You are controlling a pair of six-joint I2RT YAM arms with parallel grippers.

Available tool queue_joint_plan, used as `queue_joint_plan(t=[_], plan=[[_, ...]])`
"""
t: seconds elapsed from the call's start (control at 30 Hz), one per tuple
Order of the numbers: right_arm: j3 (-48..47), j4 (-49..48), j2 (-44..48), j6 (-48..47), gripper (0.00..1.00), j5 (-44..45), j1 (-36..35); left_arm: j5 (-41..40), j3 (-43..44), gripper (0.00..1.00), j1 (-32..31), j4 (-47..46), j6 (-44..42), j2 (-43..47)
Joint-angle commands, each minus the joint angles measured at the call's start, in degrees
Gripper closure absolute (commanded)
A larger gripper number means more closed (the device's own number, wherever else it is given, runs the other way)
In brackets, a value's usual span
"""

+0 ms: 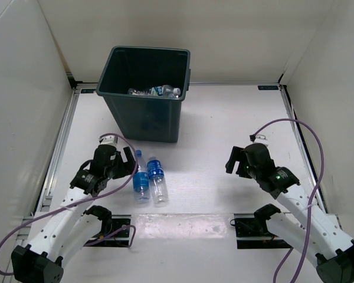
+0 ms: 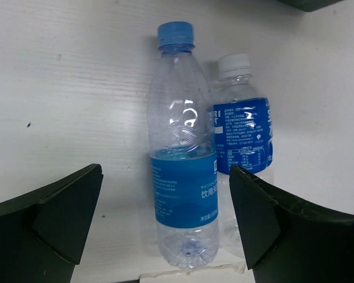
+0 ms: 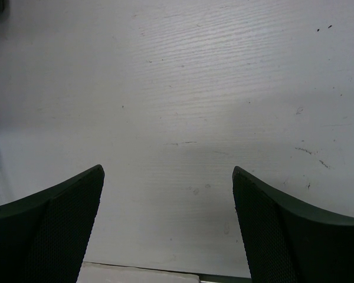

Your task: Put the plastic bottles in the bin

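The dark green bin [image 1: 143, 112] stands at the back left of the table, with several clear bottles [image 1: 156, 91] lying inside it. Two bottles lie side by side on the table in front of it: a blue-capped one with a blue label [image 1: 141, 177] [image 2: 183, 159] and a white-capped one with a blue label [image 1: 158, 180] [image 2: 243, 131]. My left gripper [image 1: 125, 165] [image 2: 165, 218] is open close to the blue-capped bottle, whose lower half shows between the fingers. My right gripper [image 1: 236, 162] [image 3: 168, 218] is open and empty over bare table at the right.
White walls enclose the table on the left, back and right. A taped strip [image 1: 183, 224] runs between the two arm bases at the near edge. Purple cables loop beside both arms. A corner of the bin [image 2: 312, 3] shows at the top right of the left wrist view.
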State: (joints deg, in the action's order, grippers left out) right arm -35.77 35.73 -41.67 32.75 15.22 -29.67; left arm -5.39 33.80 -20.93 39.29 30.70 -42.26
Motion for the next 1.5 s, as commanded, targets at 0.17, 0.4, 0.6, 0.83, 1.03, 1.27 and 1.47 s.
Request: queue_joint_plan(t=[0.17,0.4,0.6,0.83,1.03,1.27,1.47], plan=[[0.0,-1.8,-0.6,-0.7,0.1,0.5,-0.6,0.3,-1.2,0.0,-1.8,-5.5,-2.2,-0.4],[0.0,-2.0,-0.9,-0.6,0.1,1.1,-1.4,0.0,-1.4,0.0,-2.9,-6.3,-2.6,-0.2],[-0.3,-1.7,-1.1,0.2,0.1,5.0,-4.8,0.6,-1.1,0.0,-3.9,-7.6,-2.7,-1.9],[-0.6,-1.2,-1.5,0.7,0.1,5.8,-5.6,0.4,-1.8,0.0,-3.9,-9.0,-2.0,-5.5],[-0.5,-1.2,-1.4,0.9,0.1,6.1,-6.0,0.7,-2.2,0.0,-4.7,-10.5,-1.5,-6.4],[-0.5,-1.2,-1.3,1.0,0.1,6.7,-6.5,0.7,-2.9,0.0,-5.2,-11.6,-1.5,-8.4],[-0.6,-1.2,-1.6,1.0,0.1,7.1,-7.0,1.6,-3.7,0.0,-5.2,-13.8,-1.5,-11.8]])
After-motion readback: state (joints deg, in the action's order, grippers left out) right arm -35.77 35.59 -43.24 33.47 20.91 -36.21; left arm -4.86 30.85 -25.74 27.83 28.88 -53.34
